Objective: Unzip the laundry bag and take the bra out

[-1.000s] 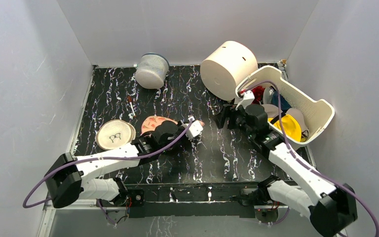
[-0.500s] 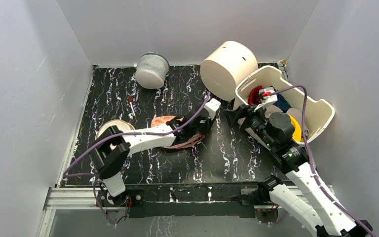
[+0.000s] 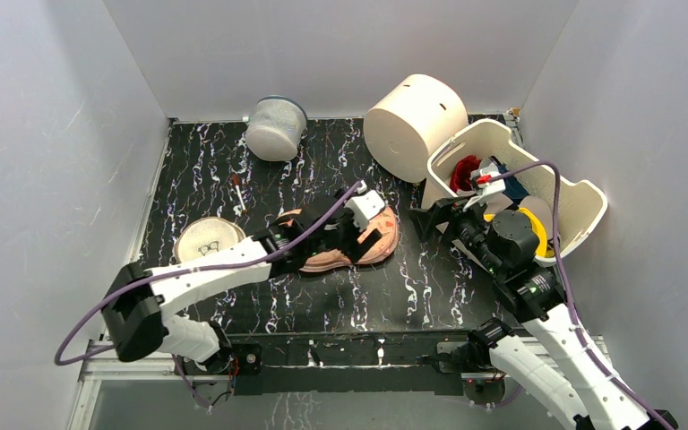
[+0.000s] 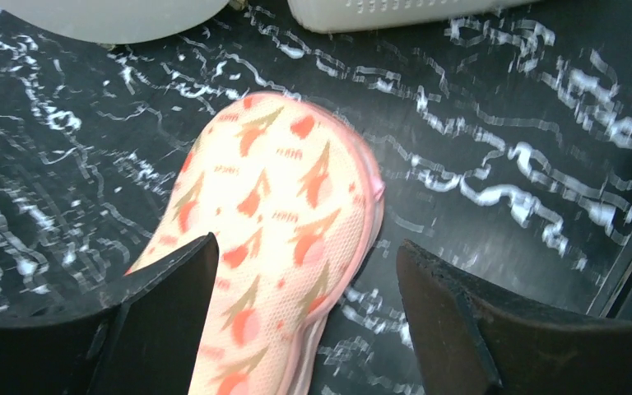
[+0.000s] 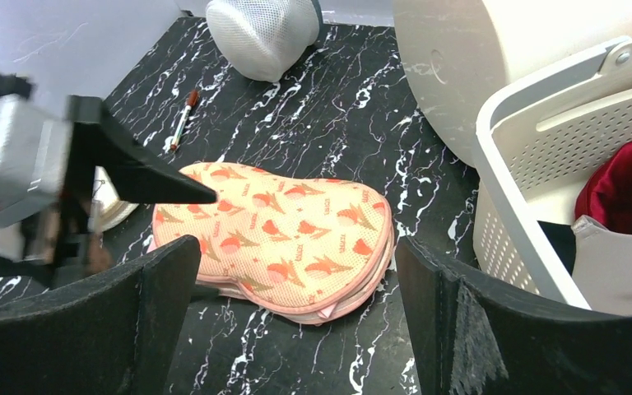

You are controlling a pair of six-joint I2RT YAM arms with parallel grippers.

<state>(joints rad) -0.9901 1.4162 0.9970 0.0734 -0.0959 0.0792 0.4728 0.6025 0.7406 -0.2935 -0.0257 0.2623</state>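
Now that the left tool (image 4: 306, 255) has let go, jaws wide above it, the laundry bag (image 5: 280, 230) lies flat mid-tabletop, dragged right from the beige disc (image 3: 208, 240). Right tool (image 5: 296, 247) gapes empty beyond. Zip looks closed, bra unseen; unzipping probably next.

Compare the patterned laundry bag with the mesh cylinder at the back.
The laundry bag lies flat mid-table; the mesh cylinder bulges near the back wall. The laundry bag is salmon-orange with red motifs; the mesh cylinder grey-white, blue-rimmed. Both rest on the table.
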